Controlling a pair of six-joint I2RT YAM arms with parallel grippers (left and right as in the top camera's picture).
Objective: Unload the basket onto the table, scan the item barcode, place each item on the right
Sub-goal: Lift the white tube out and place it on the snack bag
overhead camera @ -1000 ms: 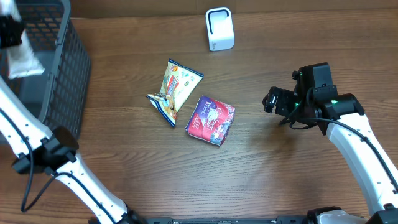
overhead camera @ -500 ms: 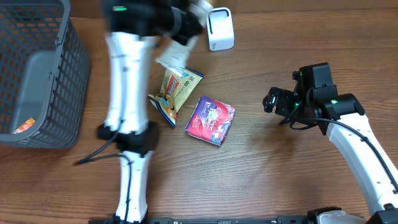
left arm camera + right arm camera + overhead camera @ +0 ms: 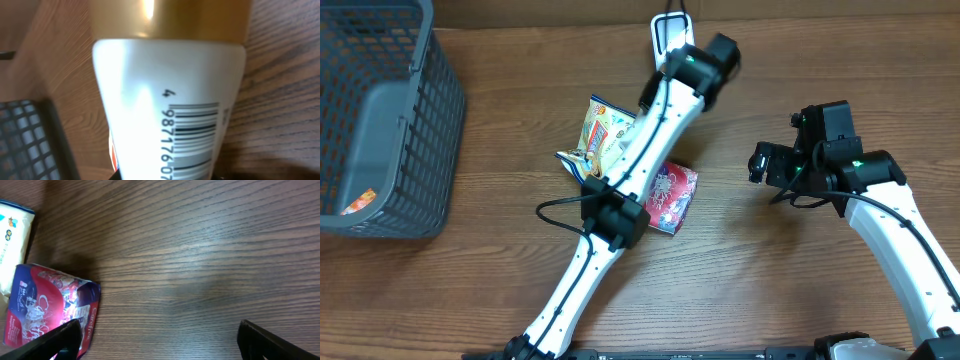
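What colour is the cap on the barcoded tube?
Gold; the cap of the tube shows best in the left wrist view.

White tube [image 3: 150,95], gold cap [image 3: 170,17], barcode [image 3: 197,132] showing

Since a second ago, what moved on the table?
The left pincer swung from over the basket on the left across to the white scanner at the top, shut on the white tube, whose barcode faces the wrist camera. The right pincer, open, the yellow bag and the purple pack stayed put.
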